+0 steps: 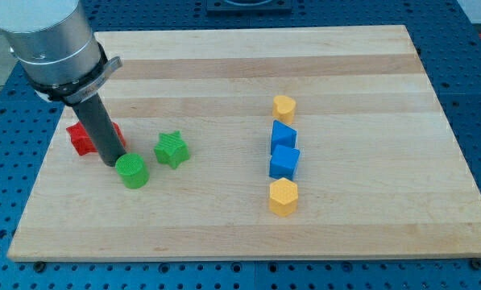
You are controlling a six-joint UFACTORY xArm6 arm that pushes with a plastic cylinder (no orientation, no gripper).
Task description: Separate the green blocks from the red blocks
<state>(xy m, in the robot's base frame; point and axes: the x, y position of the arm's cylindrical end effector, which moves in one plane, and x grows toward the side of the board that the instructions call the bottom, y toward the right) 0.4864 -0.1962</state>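
**Rod standing between the red and the green**

The arm is reaching down from the view's top left, and its dark rod is standing on the wooden board with my tip resting just at the upper left edge of the green cylinder, touching it or very nearly so; I cannot tell which from here. There are no fingers on this arm, only the bare rod, so nothing is being grasped.

A red block is lying right behind the rod, partly hidden by it. Its shape is hard to make out, and a sliver of red is also showing on the rod's right side; whether that is the same block or a second one, I cannot tell.

The green star is sitting just to the right of the cylinder, apart from it by a small gap.

Well away, toward the view's right, four blocks are lining up in a column: a small yellow block at the top, a blue block under it, a blue cube touching that one, and a yellow hexagonal block at the bottom.
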